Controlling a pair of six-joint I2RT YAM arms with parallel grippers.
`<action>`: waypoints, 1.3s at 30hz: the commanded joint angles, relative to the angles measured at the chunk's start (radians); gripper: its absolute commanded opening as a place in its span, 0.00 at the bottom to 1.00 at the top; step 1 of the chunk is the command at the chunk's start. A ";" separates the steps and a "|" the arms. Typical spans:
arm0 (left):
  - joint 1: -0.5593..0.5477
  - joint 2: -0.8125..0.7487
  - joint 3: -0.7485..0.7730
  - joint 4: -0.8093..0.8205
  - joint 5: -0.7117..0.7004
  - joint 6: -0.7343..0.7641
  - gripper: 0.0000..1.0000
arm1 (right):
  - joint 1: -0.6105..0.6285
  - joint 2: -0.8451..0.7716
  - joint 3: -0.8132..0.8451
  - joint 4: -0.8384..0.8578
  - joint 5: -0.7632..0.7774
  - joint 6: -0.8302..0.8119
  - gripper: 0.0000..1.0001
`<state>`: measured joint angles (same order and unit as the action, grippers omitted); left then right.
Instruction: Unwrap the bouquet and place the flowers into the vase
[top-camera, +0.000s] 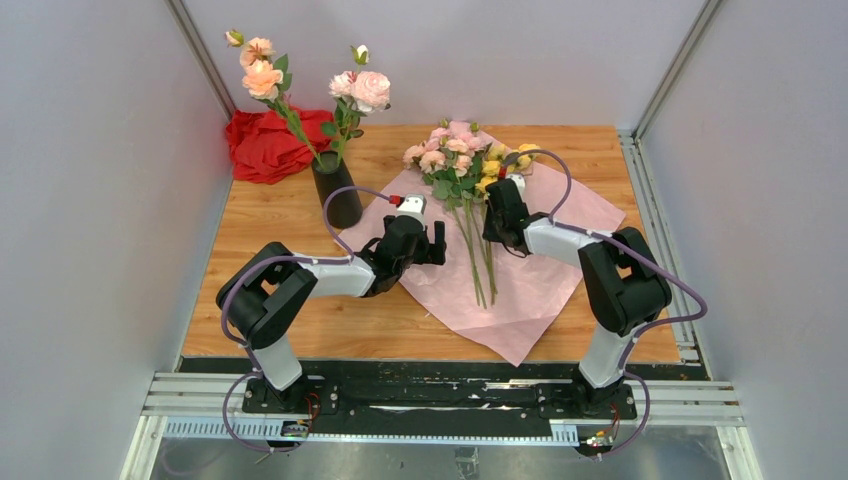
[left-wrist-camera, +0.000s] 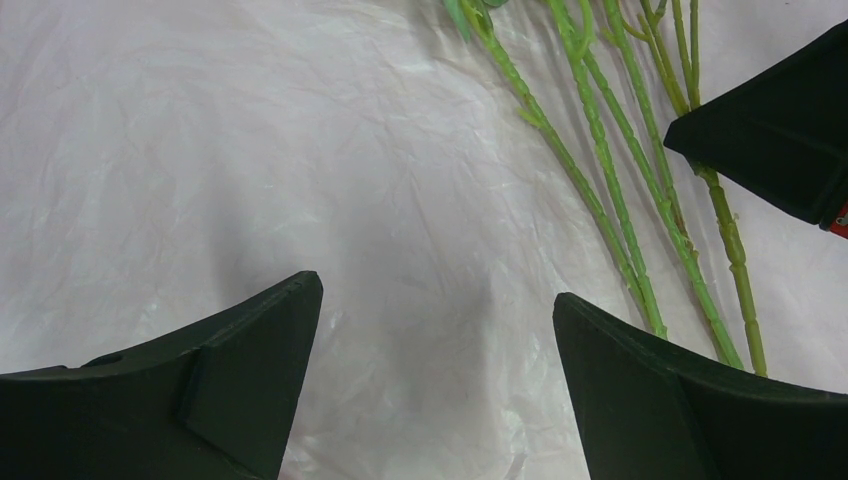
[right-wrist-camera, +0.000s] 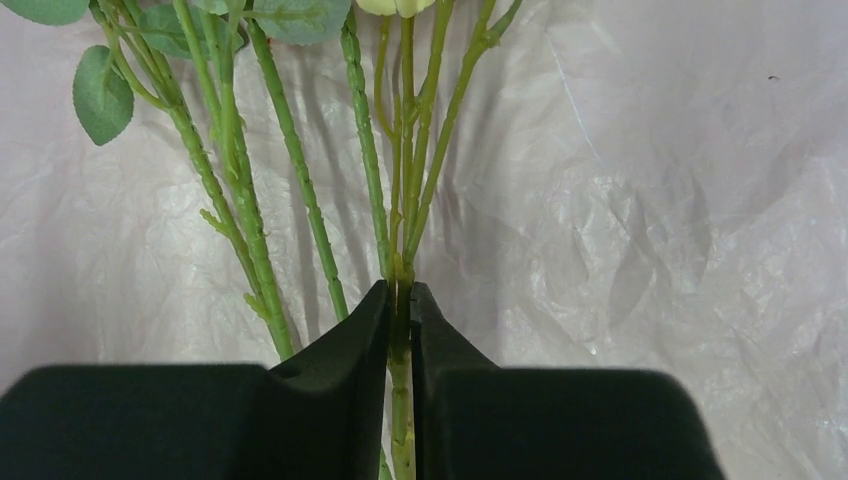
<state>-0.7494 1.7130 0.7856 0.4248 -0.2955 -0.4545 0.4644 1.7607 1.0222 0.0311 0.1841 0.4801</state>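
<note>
From above, the black vase (top-camera: 340, 195) stands upright near the far left of the wooden table (top-camera: 270, 230), just in front of a red cloth (top-camera: 262, 145), and holds two tall rose stems (top-camera: 263, 78) with peach and pink heads. The pink wrapping paper (top-camera: 530, 290) lies opened flat on the right half of the table, and the flowers (top-camera: 455, 160) lie on it outside the vase. Their long axis runs far to near, with the blooms at the far end and the bare stem ends pointing toward the arm bases. The left gripper (top-camera: 438, 243) hangs just left of the stems and the right gripper (top-camera: 492, 222) sits at their right side. In the left wrist view, the left gripper (left-wrist-camera: 435, 290) is spread wide over bare paper (left-wrist-camera: 300, 150) with nothing between its fingers (left-wrist-camera: 260, 340). The green stems (left-wrist-camera: 733, 250) slant past on the right, under a black part of the other gripper. In the right wrist view, the right gripper (right-wrist-camera: 400, 300) is pinched narrowly onto a single green stem of the flowers (right-wrist-camera: 360, 150), while the other stems fan away to its left above the crinkled paper (right-wrist-camera: 650, 200).
</note>
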 joint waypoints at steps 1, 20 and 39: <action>-0.010 0.006 0.012 0.016 0.003 0.014 0.98 | -0.014 -0.020 -0.016 0.000 0.027 0.016 0.07; -0.017 0.003 0.013 0.017 0.009 0.023 0.97 | -0.002 -0.408 -0.333 0.296 0.129 0.009 0.00; -0.034 -0.419 -0.065 0.003 0.333 0.000 0.90 | 0.291 -0.839 -0.330 0.017 0.091 -0.192 0.00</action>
<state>-0.7746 1.4105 0.7570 0.4137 -0.0456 -0.4278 0.6544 0.9920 0.6815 0.1497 0.2298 0.3389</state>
